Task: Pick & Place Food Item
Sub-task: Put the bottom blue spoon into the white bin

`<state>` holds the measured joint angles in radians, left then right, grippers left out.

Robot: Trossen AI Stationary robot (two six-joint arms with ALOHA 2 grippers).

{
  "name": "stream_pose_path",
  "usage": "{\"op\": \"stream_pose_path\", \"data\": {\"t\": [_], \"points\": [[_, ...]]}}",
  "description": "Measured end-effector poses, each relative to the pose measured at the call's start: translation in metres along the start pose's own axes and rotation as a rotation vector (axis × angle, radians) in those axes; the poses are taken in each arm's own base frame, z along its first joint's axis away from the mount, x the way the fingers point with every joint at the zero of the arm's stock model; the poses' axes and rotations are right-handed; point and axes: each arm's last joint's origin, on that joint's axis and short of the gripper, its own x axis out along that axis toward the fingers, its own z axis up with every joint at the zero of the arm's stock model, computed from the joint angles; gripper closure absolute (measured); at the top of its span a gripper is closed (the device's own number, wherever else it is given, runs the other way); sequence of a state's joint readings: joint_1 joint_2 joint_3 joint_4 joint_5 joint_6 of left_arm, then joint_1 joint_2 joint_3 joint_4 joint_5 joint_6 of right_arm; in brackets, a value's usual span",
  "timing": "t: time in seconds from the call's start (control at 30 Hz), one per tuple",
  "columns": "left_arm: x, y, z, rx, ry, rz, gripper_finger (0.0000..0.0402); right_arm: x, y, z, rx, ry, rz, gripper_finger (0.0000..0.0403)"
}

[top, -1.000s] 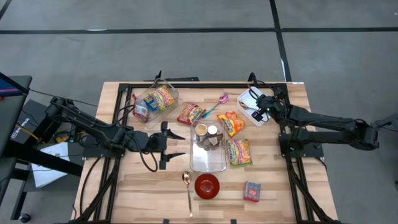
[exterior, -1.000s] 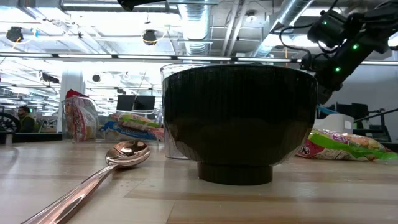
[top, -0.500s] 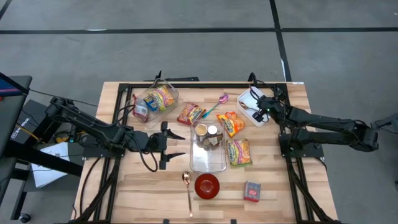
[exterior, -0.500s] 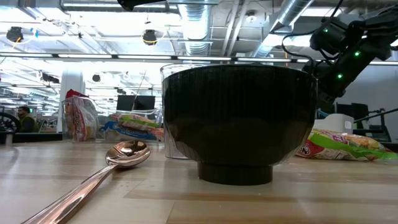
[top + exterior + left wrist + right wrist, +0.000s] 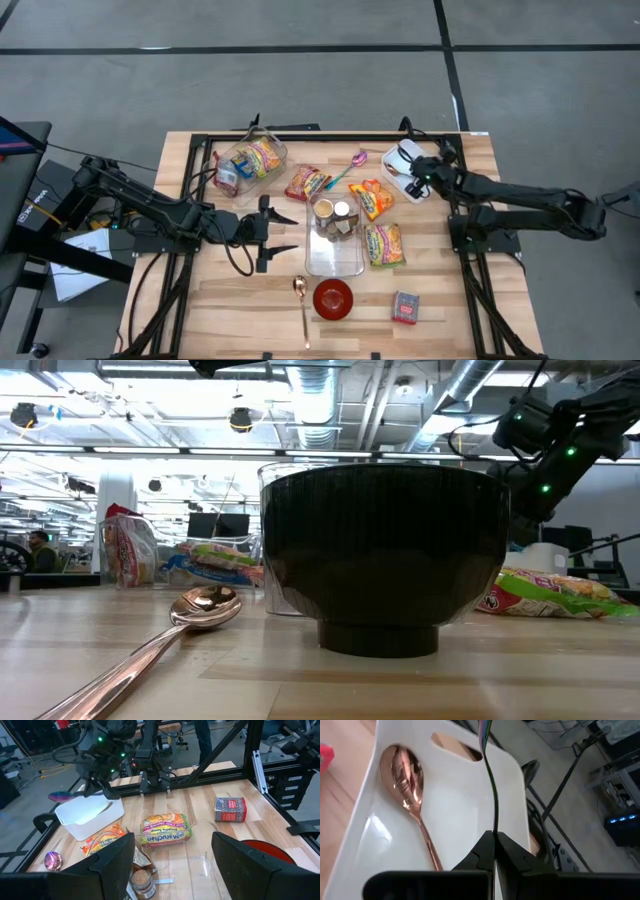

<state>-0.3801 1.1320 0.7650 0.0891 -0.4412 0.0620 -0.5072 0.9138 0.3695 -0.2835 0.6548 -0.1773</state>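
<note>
One utensil, thin handle, pinched in our right gripper [image 5: 493,836] over white tray [image 5: 460,795]; next: lower, release. Left gripper [image 5: 283,232] idle, jaws apart.

Glossy copper-toned metal spoon [image 5: 407,775] lies in a smooth white plastic tray [image 5: 470,795].

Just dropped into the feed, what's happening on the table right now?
The right gripper is shut on a thin iridescent utensil handle, holding it over the white tray at the table's far right corner. A copper spoon lies inside that tray. The left gripper hangs open above the table's left side, beside the clear container, holding nothing. Noodle packets, a red bowl and a second spoon sit untouched.
</note>
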Motion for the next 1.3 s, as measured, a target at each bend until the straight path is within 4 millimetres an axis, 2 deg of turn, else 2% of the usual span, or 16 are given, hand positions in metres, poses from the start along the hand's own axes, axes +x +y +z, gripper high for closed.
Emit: {"op": "stream_pose_path", "data": {"t": [0.43,0.9,1.3], "points": [[0.000,0.000,0.000,0.000,-0.001,0.000,0.0144,0.015,0.008,-0.004,-0.064,0.093,-0.018,0.0400],[0.000,0.000,0.000,0.000,0.000,0.000,0.0144,0.015,0.008,-0.003,-0.036,0.087,-0.012,0.0342],[0.000,0.000,0.000,0.000,0.000,0.000,0.0144,0.015,0.009,-0.004,0.017,0.091,0.009,0.0344]]}}
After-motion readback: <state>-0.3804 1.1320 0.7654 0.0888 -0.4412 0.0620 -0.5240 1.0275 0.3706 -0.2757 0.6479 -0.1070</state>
